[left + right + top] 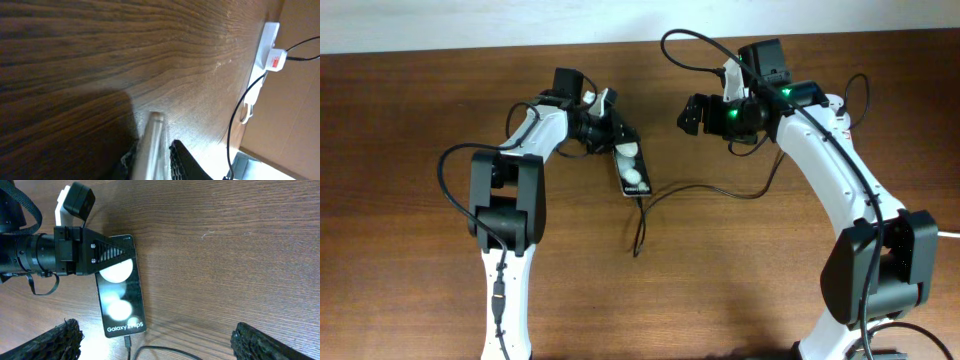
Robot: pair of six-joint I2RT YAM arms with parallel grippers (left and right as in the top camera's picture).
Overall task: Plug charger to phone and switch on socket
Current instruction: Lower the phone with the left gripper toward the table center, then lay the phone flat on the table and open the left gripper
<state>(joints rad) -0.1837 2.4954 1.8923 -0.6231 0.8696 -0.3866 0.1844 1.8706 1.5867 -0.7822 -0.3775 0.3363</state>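
Observation:
The phone (120, 297) lies flat on the table, screen up, with its lettering at the near end; it also shows in the overhead view (631, 172). My left gripper (603, 131) is shut on the phone's far end, and the phone's silver edge (150, 142) sits between its fingers (156, 162). The charger (129, 342) meets the phone's bottom edge with its plug tip, and its thin black cable (692, 187) runs right. My right gripper (160, 342) is open and empty, above the table right of the phone (694, 113). The socket (268, 42) lies far off with a red-marked white adapter.
The socket's thick white cord (245, 111) loops beside it in the left wrist view. A slack loop of the charger cable (638, 235) lies below the phone. The brown wooden table (740, 280) ends at a pale wall along the far edge.

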